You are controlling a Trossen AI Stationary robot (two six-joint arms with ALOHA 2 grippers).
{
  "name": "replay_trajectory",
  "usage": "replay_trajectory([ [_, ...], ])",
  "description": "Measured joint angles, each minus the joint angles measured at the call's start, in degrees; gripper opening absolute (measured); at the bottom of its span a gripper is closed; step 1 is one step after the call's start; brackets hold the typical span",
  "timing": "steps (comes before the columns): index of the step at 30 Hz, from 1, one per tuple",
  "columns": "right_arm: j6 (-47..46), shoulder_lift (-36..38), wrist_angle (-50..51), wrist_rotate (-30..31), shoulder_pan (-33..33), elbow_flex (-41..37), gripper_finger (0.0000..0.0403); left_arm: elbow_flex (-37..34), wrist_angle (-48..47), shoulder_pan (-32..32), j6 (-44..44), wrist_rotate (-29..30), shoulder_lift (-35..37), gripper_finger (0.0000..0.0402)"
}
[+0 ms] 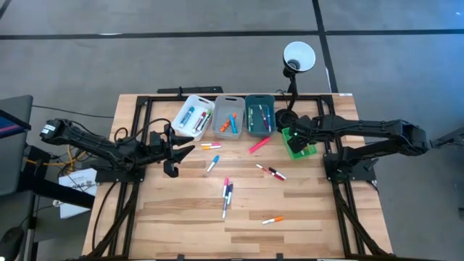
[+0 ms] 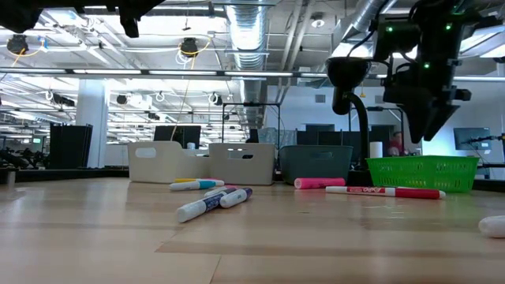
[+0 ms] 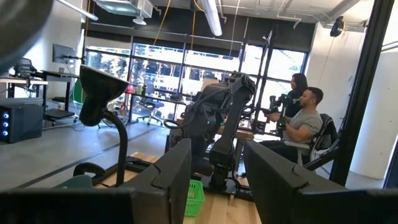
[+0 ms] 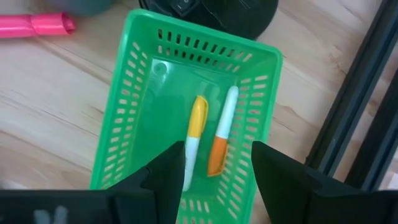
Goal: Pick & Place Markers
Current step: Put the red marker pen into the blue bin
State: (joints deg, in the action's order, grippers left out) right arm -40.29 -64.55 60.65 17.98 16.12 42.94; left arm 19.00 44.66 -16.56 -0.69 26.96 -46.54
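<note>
My right tool [image 4: 214, 163] is hanging open and empty right over the green bin [image 4: 133, 93] by the tabletop's right edge, with a yellow marker [image 4: 195, 134] and an orange marker [image 4: 221, 138] lying inside. If I dip instead of lifting clear, a finger could snag the mesh and drag the bin. My left tool [image 1: 171, 151] waits open near the left edge, and the other markers [image 1: 227, 194] lie scattered mid-tabletop, easy to knock rolling.

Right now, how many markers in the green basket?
2. In the green basket under the right gripper: a yellow-and-white marker and an orange-and-white marker, lying side by side. The open fingers may hide more.
</note>
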Motion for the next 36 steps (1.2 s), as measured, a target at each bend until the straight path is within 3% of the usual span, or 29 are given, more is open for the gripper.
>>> replay_trajectory([
  [8,0.2,0.0,-1.4,-0.6,0.0,0.5,0.0182,0.0,0.0,0.0,0.0,0.0,0.0,0.0143],
  [14,0.2,0.2,-1.2,-4.4,-2.2,5.9,0.0176,0.0,0.0,0.0,0.0,0.0,0.0,0.0143],
  [24,0.2,-1.3,-17.2,-2.4,-27.3,7.0,0.0141,0.0,0.0,0.0,0.1,0.0,0.0,0.0143],
  [27,-0.8,-2.4,-20.9,0.3,-34.0,5.4,0.0133,-0.1,3.4,0.7,4.5,-0.1,0.0,0.0143],
  [32,-3.2,-7.1,-21.4,4.7,-40.7,4.7,0.0127,-0.1,6.4,1.1,5.3,0.0,0.4,0.0143],
  [36,-3.3,-13.5,-23.6,6.6,-42.4,4.7,0.0128,0.0,6.3,2.0,5.3,1.5,-0.2,0.0143],
])
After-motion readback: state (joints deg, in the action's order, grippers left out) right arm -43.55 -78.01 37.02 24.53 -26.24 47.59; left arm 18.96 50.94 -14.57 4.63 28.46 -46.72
